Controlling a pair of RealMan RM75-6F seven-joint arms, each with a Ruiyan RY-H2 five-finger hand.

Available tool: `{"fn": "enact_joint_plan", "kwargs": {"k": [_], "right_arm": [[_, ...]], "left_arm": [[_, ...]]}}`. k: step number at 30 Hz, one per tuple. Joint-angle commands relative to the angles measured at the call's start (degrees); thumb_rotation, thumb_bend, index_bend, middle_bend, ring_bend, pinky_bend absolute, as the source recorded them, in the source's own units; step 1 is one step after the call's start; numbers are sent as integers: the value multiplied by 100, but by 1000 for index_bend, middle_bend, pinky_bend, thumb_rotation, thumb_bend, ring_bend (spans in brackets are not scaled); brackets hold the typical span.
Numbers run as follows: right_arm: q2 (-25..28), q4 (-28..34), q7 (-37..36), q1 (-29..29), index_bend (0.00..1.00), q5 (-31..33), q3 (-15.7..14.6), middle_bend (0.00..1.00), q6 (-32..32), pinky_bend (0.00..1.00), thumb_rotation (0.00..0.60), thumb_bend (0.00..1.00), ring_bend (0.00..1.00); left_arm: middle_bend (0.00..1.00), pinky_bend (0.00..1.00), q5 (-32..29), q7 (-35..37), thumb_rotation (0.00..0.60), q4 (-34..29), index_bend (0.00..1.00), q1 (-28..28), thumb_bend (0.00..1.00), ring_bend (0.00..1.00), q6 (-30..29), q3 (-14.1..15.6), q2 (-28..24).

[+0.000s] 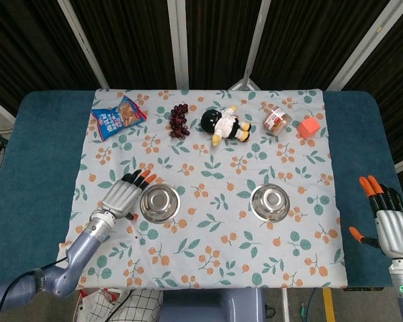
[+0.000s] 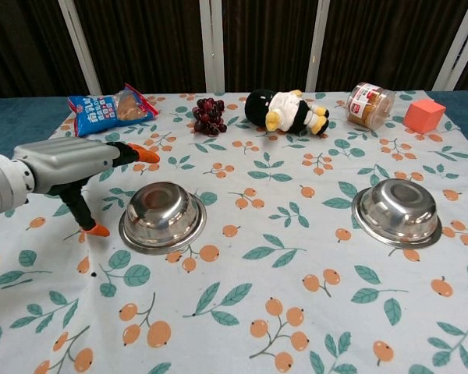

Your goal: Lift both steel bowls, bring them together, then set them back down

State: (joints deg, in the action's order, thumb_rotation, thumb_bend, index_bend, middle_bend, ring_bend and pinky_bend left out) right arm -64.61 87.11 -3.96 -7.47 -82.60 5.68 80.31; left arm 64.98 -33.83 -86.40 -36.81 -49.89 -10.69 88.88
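- Covering most of your blue table is a floral tablecloth, printed with orange berries and green leaves; everything else lies on it.
- Your left hand is over the cloth just left of the left steel bowl, released, fingers apart and pointing toward the bowl's far side; the chest view puts the thumb tip low beside the bowl's rim, but you cannot tell whether it touches.
- Your right hand is at the right edge of the head view, off the cloth over the blue table, fingers spread and grasping nothing, well apart from the right steel bowl.
- Both steel bowls rest upside down on the cloth in the near half, well apart from each other.
- Along the far edge, a blue snack bag lies at the left.
- A black-and-white plush toy lies on its side near the middle.
- A bunch of dark grapes sits between the bag and the toy.
- A clear jar lies on its side right of the toy.
- An orange cube sits just beside the jar, at the right.
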Motion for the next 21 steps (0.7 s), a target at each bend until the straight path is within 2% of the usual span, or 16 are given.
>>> {"fn": "enact_joint_plan", "kwargs": {"k": [1, 11, 21], "right_arm": [[-7, 6, 18, -16, 0, 32, 15, 0, -28, 69, 600, 245, 0], [-14, -37, -7, -93, 0, 177, 87, 0, -169, 69, 600, 245, 0], [3, -20, -22, -124, 0, 184, 89, 0, -211, 69, 600, 246, 0]], "left_arm": [[11, 151, -112, -128, 600, 54, 0, -150, 66, 0, 53, -21, 116], [28, 160, -401, -378, 600, -71, 0, -398, 66, 0, 68, 81, 197], [78, 185, -711, -496, 600, 155, 0, -639, 67, 0, 99, 155, 408]]}}
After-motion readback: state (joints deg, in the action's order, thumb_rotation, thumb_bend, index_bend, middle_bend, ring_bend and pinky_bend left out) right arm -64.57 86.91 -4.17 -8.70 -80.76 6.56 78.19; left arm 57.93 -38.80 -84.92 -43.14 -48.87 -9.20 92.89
